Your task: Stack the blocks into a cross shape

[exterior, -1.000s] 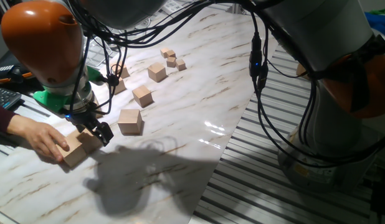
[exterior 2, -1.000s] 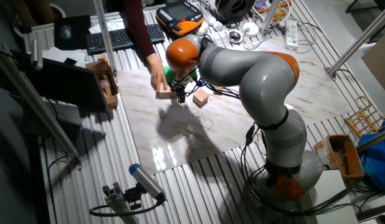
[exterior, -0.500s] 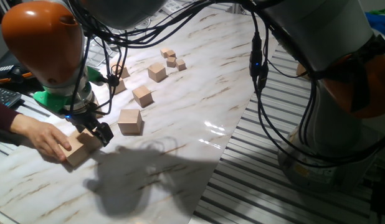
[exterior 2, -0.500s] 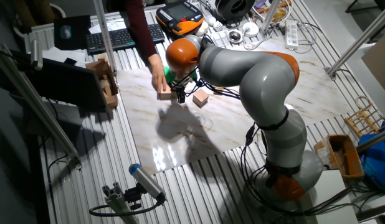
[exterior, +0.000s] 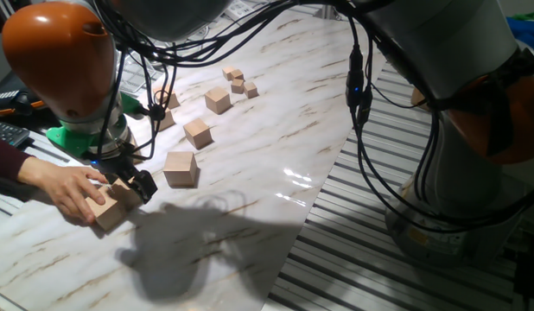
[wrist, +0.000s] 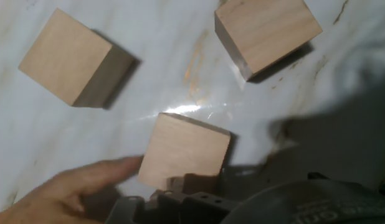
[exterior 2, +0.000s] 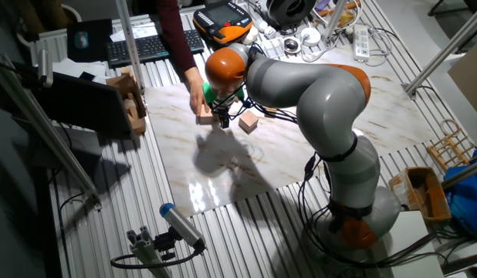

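Note:
In the hand view three large tan blocks lie on the marble sheet: one at upper left (wrist: 71,59), one at upper right (wrist: 264,31), and one in the middle (wrist: 185,152) just ahead of my gripper (wrist: 180,198). A person's hand (wrist: 68,193) touches that middle block. From the side, the same block (exterior: 111,207) sits under the person's hand (exterior: 73,190), right below my gripper (exterior: 130,183), whose fingers look apart and hold nothing. Another block (exterior: 181,168) rests to the right. In the other fixed view, my gripper (exterior 2: 221,117) hovers between two blocks (exterior 2: 205,117) (exterior 2: 248,122).
Medium cubes (exterior: 197,133) (exterior: 218,101) and tiny cubes (exterior: 237,82) lie farther back on the marble sheet (exterior: 276,147). Cables hang from the arm over them. A keyboard (exterior 2: 146,48) and a wooden holder (exterior 2: 129,100) sit beside the sheet, with slatted metal table around it.
The person's hand has pushed the near block a little to the right, closer under my gripper. My gripper and arm have stayed still.

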